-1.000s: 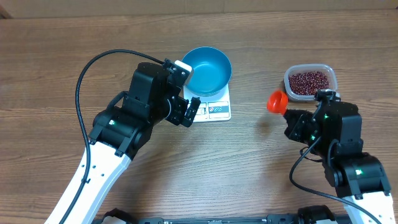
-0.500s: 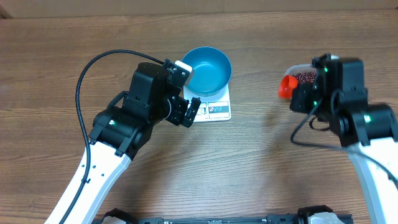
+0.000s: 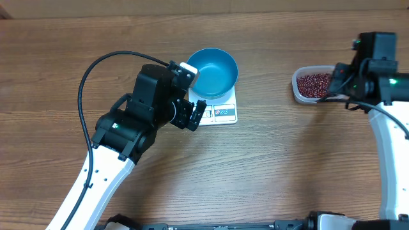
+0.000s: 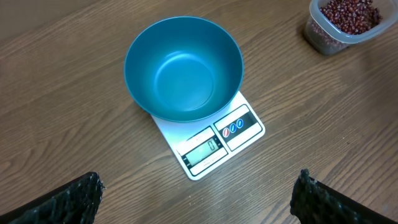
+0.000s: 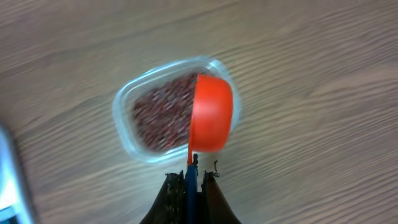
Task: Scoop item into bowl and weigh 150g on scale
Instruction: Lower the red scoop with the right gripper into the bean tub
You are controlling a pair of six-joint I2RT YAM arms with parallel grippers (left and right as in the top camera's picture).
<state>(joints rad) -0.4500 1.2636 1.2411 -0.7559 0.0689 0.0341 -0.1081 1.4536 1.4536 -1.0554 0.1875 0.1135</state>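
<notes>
Brown wood-grain tabletop (image 3: 268, 166). The blue bowl (image 3: 214, 70) sits on the white scale (image 3: 223, 114), and the beans (image 3: 315, 84) lie in a clear tub (image 3: 296, 88) well apart. The left end effector (image 4: 196, 199) is released. The right end effector (image 5: 188, 180) is clenched on an orange scoop (image 5: 212, 113) over the tub.

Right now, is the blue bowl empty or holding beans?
Empty: the bowl shows a bare blue inside in the left wrist view; the beans lie in the clear tub.

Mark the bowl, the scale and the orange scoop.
bowl (image 4: 183, 81), left wrist view, bare inner floor.
scale (image 4: 204, 149), left wrist view, display window.
orange scoop (image 5: 211, 112), right wrist view, middle of the cup.
</notes>
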